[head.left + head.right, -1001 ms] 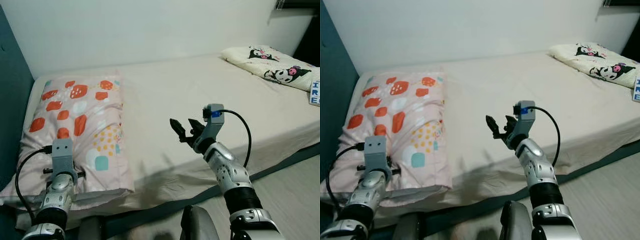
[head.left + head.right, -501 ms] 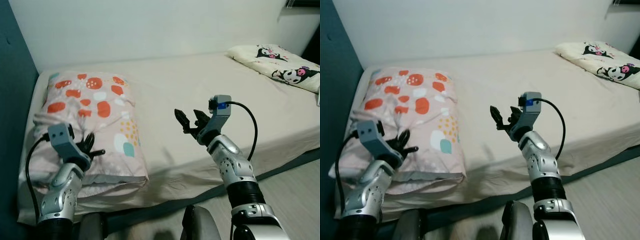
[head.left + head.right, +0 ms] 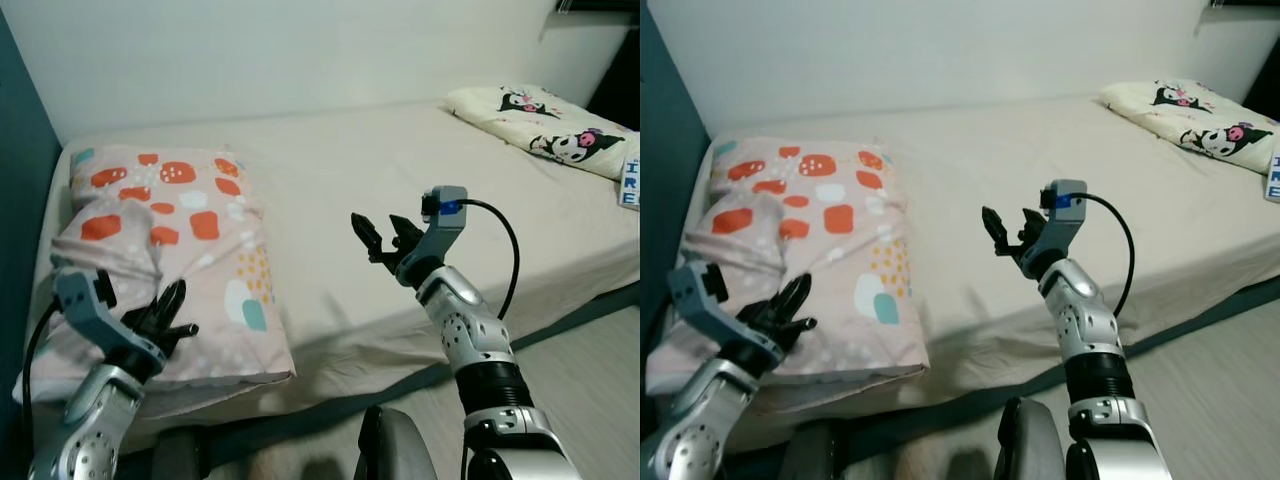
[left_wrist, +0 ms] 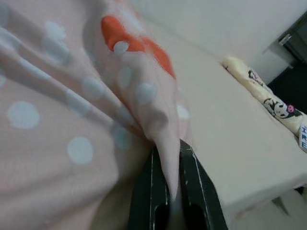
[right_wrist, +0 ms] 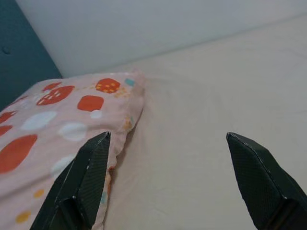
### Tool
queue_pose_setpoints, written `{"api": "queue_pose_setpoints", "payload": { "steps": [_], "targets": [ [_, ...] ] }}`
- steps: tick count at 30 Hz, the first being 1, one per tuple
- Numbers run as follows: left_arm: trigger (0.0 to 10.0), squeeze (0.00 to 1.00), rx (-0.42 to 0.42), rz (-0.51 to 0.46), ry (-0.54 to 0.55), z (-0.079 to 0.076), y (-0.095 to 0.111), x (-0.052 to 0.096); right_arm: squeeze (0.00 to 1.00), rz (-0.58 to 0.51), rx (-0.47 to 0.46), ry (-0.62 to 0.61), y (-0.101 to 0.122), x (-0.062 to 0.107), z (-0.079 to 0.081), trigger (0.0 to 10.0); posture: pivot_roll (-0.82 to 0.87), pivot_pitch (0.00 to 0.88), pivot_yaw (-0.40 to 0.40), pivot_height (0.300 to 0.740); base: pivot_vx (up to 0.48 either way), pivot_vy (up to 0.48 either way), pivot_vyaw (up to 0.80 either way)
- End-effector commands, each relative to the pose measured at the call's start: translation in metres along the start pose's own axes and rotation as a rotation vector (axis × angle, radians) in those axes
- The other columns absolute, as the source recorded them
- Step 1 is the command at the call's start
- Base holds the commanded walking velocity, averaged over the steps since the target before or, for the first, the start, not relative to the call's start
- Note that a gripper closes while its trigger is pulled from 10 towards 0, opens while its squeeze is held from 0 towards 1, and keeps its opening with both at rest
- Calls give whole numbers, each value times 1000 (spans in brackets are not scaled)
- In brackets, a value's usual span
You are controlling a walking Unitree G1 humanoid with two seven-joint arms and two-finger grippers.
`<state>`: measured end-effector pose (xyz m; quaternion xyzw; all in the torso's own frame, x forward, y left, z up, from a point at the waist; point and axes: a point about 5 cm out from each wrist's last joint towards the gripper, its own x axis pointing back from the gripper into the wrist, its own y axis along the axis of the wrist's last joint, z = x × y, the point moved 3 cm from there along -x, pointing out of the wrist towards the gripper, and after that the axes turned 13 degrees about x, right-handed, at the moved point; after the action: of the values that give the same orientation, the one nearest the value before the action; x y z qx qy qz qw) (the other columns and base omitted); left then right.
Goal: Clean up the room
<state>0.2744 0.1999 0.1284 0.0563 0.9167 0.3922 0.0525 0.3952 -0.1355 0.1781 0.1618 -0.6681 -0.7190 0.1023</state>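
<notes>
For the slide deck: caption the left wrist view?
Left gripper shut on a fold of the pink patterned blanket.

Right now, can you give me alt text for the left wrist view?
The left gripper's two black fingers are shut on a fold of the pink quilt with orange and white spots. Beyond it lie the beige bed sheet and a cream cartoon-print pillow by the white wall.

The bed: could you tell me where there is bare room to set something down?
Bare sheet runs between the quilt and the cartoon pillow, back to the wall. The right gripper hovers open over its front. The quilt's end is crowded; the left gripper pinches a fold there.
</notes>
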Motion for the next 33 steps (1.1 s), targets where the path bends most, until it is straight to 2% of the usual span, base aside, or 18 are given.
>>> {"api": "queue_pose_setpoints", "payload": {
  "steps": [1, 5, 8, 9, 11, 12, 15, 17, 19, 22, 23, 24, 25, 26, 28, 31, 33],
  "targets": [
    [0, 0, 12, 43, -54, -15, -11, -1, 0, 9, -16, 5, -3, 1, 2, 10000, 33, 69, -136, 495, 0, 0, 0],
    [0, 0, 32, 113, -64, -21, -24, -1, 0, 19, -16, 14, -6, 2, 4, 10000, 20, 73, -131, 495, 0, 0, 0],
    [0, 0, 27, 130, -66, -21, -26, -1, 0, 20, -16, 16, -7, 3, 4, 10000, 19, 72, -130, 495, 0, 0, 0],
    [2000, 0, 9, 143, -50, -19, -28, -2, 0, 24, -11, 15, -7, 4, 4, 10000, 17, 71, -128, 495, 0, 0, 0],
    [2000, 0, 9, 143, -50, -19, -28, -2, 0, 24, -11, 15, -7, 4, 4, 10000, 17, 71, -128, 495, 0, 0, 0],
    [10000, 0, -9, 148, -30, -17, -30, -4, 0, 25, -12, 13, -8, 5, 3, 10000, 16, 70, -127, 495, 0, 0, 0],
    [10000, 0, -34, 125, -13, -18, -28, -14, 0, 27, -10, 8, -8, 5, 2, 10000, 17, 72, -126, 495, 0, 0, 0],
    [10000, 0, -34, 125, -13, -18, -28, -14, 0, 27, -10, 8, -8, 5, 2, 10000, 17, 72, -126, 495, 0, 0, 0],
    [10000, 0, -44, 48, -10, -28, -21, -39, 0, 30, -13, 4, -10, 5, 3, 10000, 19, 74, -135, 495, 0, 0, 0],
    [10000, 0, -44, 48, -10, -28, -21, -39, 0, 30, -13, 4, -10, 5, 3, 10000, 19, 74, -135, 495, 0, 0, 0],
    [10000, 776, -54, -4, -2, -34, -14, -54, 0, 31, -13, 10, -10, 4, 5, 10000, 15, 75, -135, 495, 0, 0, 0],
    [10000, 776, -54, -4, -2, -34, -14, -54, 0, 31, -13, 10, -10, 4, 5, 10000, 15, 75, -135, 495, 0, 0, 0],
    [10000, 1000, -136, -91, 72, -35, 1, -71, 0, 32, -13, 18, -10, 4, 8, 10000, 0, 71, -129, 495, 0, 0, 0],
    [10000, 1000, -174, -125, 123, -30, 9, -74, 0, 31, -13, 21, -10, 4, 9, 10000, -6, 72, -127, 495, 0, 0, 0],
    [10000, 1000, -205, -143, 153, -26, 14, -74, 0, 30, -14, 22, -10, 4, 9, 10000, -7, 70, -127, 495, 0, 0, 0],
    [10000, 1000, -205, -143, 153, -26, 14, -74, 0, 30, -14, 22, -10, 4, 9, 10000, -7, 70, -127, 495, 0, 0, 0],
    [10000, 1000, -236, -152, 174, -23, 17, -73, 0, 29, -15, 23, -10, 4, 9, 10000, -7, 65, -127, 495, 0, 0, 0]
  ]
}}
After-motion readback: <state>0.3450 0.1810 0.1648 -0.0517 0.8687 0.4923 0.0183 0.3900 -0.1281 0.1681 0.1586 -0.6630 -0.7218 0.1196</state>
